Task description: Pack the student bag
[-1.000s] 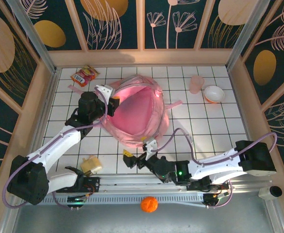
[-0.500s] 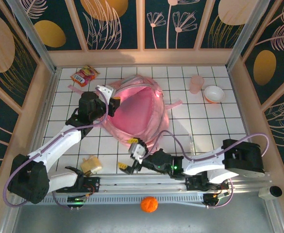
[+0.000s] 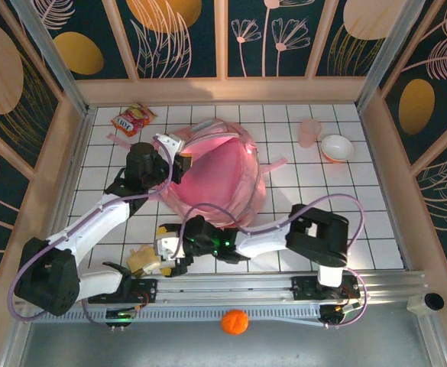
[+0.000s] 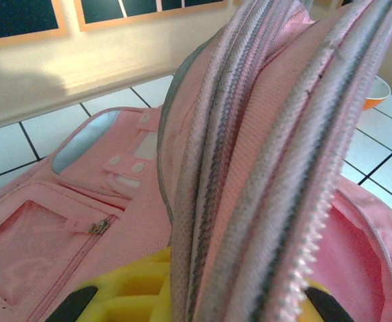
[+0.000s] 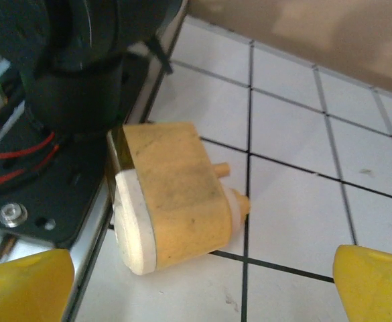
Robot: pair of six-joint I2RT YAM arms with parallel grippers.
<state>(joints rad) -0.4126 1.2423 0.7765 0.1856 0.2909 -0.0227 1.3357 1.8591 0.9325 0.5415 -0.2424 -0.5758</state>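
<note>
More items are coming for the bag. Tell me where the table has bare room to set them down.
Widest bare tiles: right of the student bag, between the bowl and the right arm. A narrower strip lies between the left wall and the left arm. Crowded: the near-left corner, where the open right gripper faces the yellow block.

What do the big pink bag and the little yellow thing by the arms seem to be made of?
The student bag looks like soft, matte woven fabric: the weave shows beside its zip teeth, and it sags in folds. Its pocket window looks like see-through plastic film. The yellow thing looks rigid, moulded plastic or maybe dense foam, dull and scuffed, with a white face.
</note>
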